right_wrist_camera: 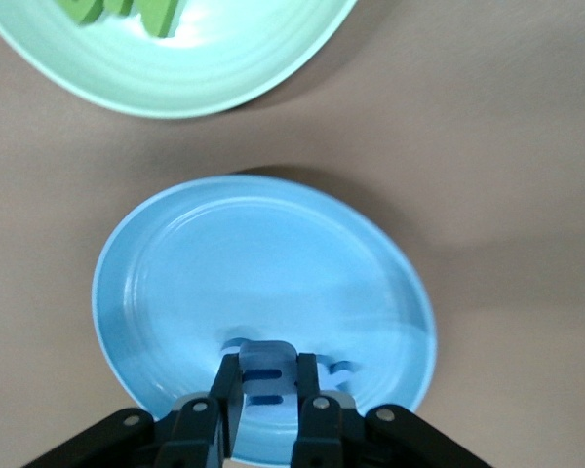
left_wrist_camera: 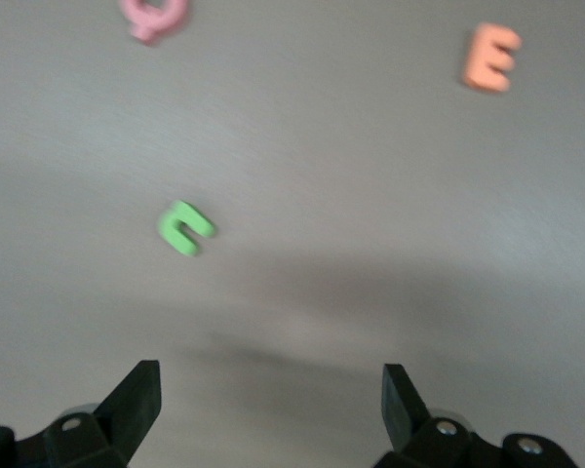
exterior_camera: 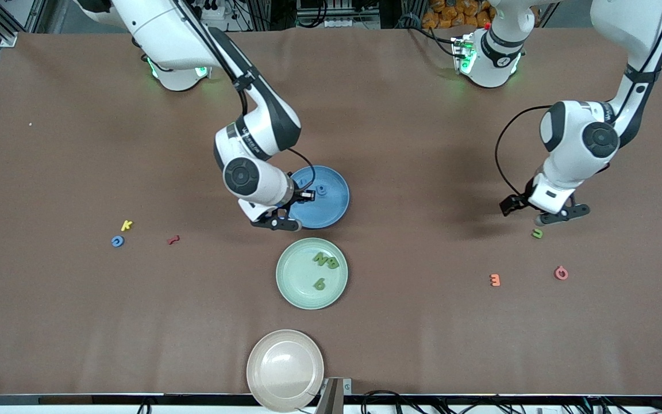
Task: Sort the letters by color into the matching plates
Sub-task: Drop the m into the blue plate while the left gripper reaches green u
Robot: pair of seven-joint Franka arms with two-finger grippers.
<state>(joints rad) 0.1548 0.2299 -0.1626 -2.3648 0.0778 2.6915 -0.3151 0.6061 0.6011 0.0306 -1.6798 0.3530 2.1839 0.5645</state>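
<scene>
Open left gripper [left_wrist_camera: 263, 395] over bare table [left_wrist_camera: 390, 195] — near green letter [left_wrist_camera: 184, 228]; pink letter [left_wrist_camera: 152, 15], orange E [left_wrist_camera: 490, 57] well apart.

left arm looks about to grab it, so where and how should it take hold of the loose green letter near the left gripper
Judging from the pictures, come straight down from above: the green letter lies flat on the table, so only its thin edges offer grip. It is U-shaped; close the fingers across the two outer sides of its arms. The left gripper is open wide enough but sits off to one side, so centre it over the letter first.
</scene>
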